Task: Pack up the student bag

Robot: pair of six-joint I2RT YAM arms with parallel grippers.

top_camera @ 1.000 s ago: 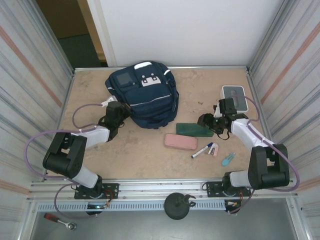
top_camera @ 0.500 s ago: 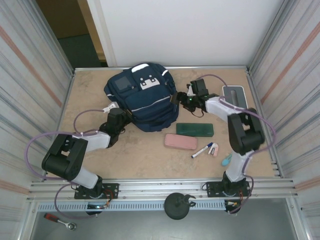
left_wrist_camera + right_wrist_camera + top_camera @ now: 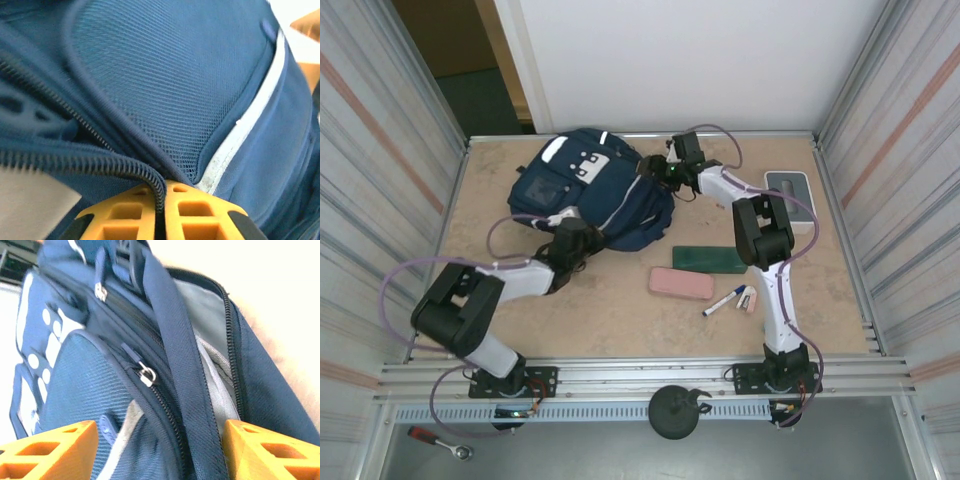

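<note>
1. My left gripper [image 3: 161, 195] is pinched tight. Its two orange lattice pads meet on a toothed zip edge of the student bag [image 3: 170, 85], with navy mesh and one pale stripe just beyond.
2. My right gripper [image 3: 157, 440] stands wide, one orange pad at each side, with the bag's ribbed dark strap [image 3: 172, 355] running between them. I cannot tell whether either pad touches the fabric.
3. Just past that strap, one silver zip pull [image 3: 146, 375] lies on a closed pocket. The main zip to its right gapes, showing smooth pale grey lining. What lies inside I cannot tell.
4. From above, the bag sits slumped at the far left-centre of the table [image 3: 620, 325], which is speckled tan. My left fingers are at its near edge and my right ones at its far right side.
5. Apart from the bag, to its near right, lie two flat oblong cases, one green [image 3: 708, 259] and one pink [image 3: 681, 283]. One marker [image 3: 725, 300] lies nearer still.
6. One small white-grey box [image 3: 788, 186] sits at the far right.
</note>
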